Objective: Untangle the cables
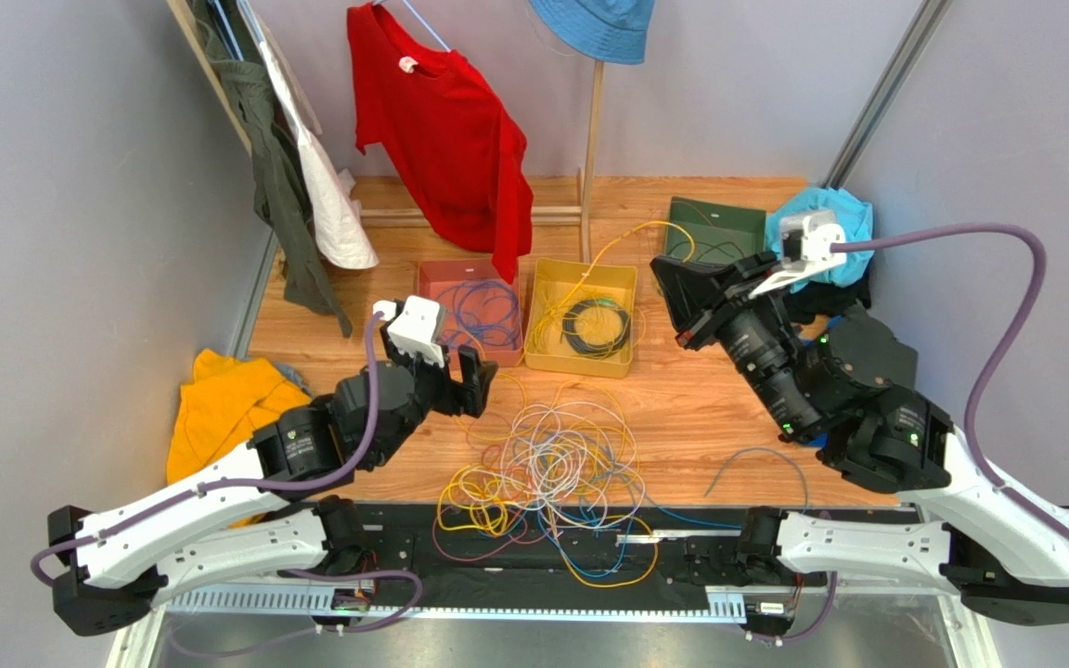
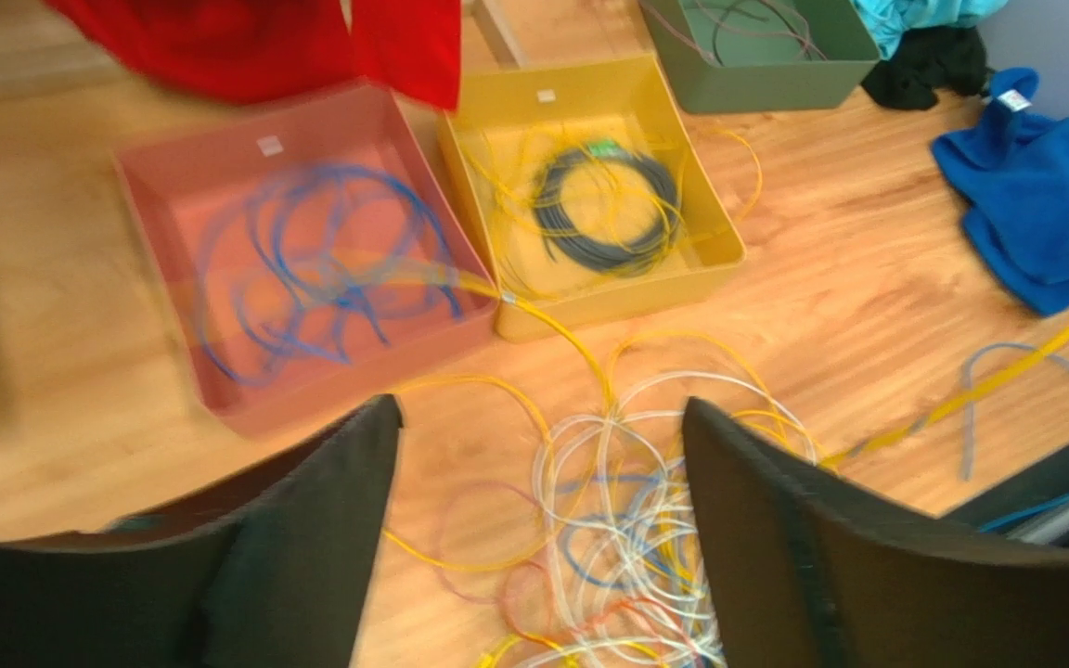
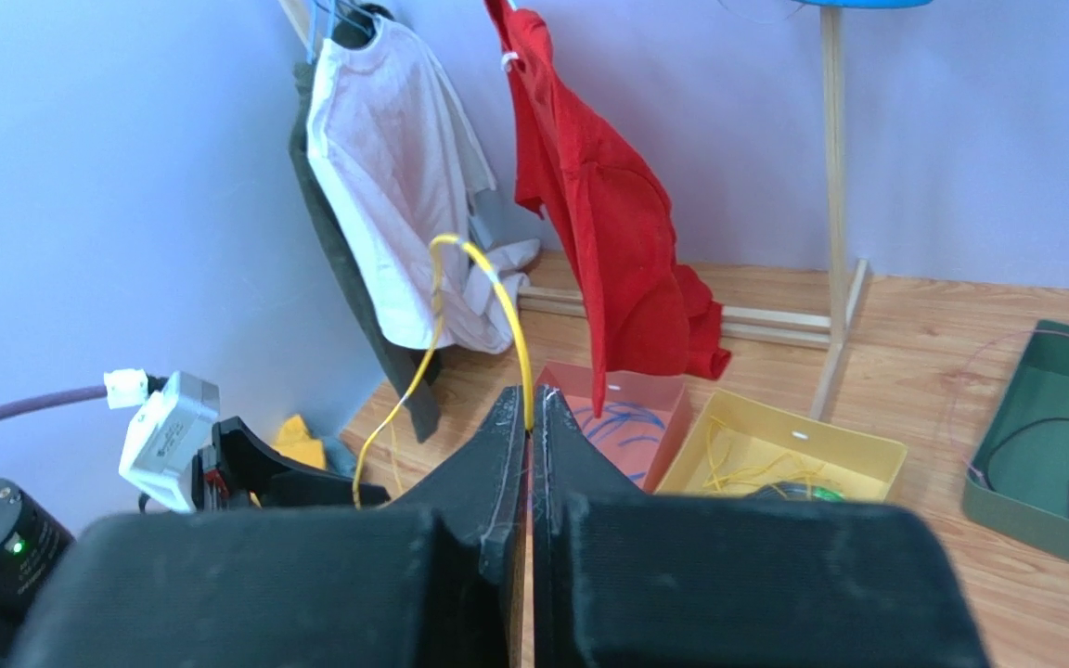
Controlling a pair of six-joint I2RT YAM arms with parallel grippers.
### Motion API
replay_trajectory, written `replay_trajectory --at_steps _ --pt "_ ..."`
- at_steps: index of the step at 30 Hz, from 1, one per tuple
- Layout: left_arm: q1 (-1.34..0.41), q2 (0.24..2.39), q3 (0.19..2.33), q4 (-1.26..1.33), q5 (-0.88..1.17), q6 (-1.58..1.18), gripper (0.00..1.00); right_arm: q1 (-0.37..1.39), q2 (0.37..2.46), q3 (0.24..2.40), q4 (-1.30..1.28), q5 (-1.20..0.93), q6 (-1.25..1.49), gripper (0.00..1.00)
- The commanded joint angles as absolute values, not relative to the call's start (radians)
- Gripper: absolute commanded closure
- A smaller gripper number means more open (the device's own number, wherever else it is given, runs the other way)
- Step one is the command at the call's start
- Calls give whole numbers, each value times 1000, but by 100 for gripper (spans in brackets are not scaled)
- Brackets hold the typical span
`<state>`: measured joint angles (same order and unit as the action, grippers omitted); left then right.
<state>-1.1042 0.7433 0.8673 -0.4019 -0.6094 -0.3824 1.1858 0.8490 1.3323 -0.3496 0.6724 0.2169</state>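
The cables (image 1: 554, 466) lie in a tangled heap of yellow, white-grey, blue and purple loops near the table's front edge. My left gripper (image 1: 478, 379) hovers just left of and behind the heap. In the left wrist view it (image 2: 540, 418) is open and empty, with the tangle (image 2: 666, 515) below and between its fingers (image 2: 317, 529). My right gripper (image 1: 673, 279) is raised at the back right, shut on a yellow cable (image 1: 614, 248) that arcs toward the yellow tray. In the right wrist view the closed gripper (image 3: 529, 404) pinches that yellow cable (image 3: 498, 299), which loops up and hangs to the left.
A red tray (image 1: 426, 279) holds blue cables, a yellow tray (image 1: 543, 348) holds a black coil and yellow cables, and a green tray (image 1: 715, 230) stands at the back right. A red shirt (image 1: 450, 132) hangs behind. An orange cloth (image 1: 227, 404) lies left, a blue cloth (image 1: 833, 216) right.
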Motion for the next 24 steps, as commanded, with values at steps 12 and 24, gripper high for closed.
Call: replay_trajectory --at_steps 12,24 --pt "-1101 563 654 -469 -591 -669 2 1100 1026 1347 -442 678 176 100" --pt "-1103 322 506 -598 -532 -807 2 901 1107 1361 -422 535 202 100"
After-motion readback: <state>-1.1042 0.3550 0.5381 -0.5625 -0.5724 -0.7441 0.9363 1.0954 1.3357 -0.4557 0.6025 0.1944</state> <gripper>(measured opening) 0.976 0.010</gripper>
